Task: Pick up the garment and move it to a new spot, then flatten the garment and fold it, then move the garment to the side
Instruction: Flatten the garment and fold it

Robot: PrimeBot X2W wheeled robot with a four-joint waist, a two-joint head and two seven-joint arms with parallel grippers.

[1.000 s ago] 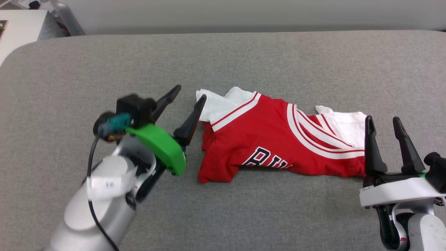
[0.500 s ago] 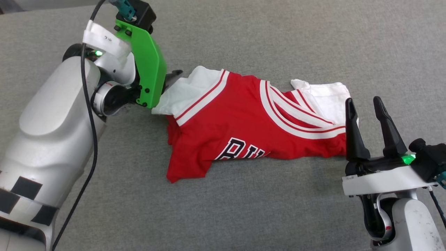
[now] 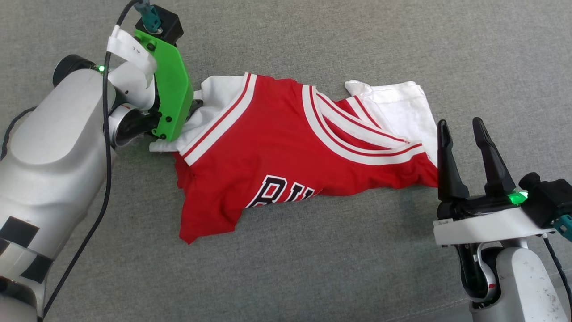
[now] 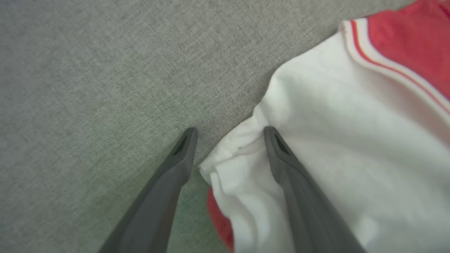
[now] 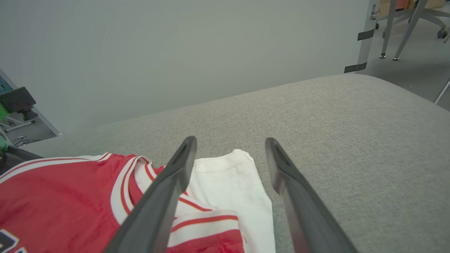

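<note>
Straddling white sleeve [image 4: 316, 116] of crumpled red jersey-fabric T-shirt [image 3: 277, 147]: left tool [image 4: 230, 131], spread apart, unclamped (nearer arm). Shirt's long axis runs left-right; right tool [image 3: 460, 123], also apart, lower right.

Silver-grey arms [image 3: 53, 147] bear a green bracket [image 3: 169, 91], black cable [image 3: 106, 147] and dark pincer fingers [image 3: 447, 167].

surface: grey woven cushion [image 3: 313, 268] | backdrop: plain pale wall [image 5: 175, 52] | beyond: chair legs [image 5: 386, 28]
</note>
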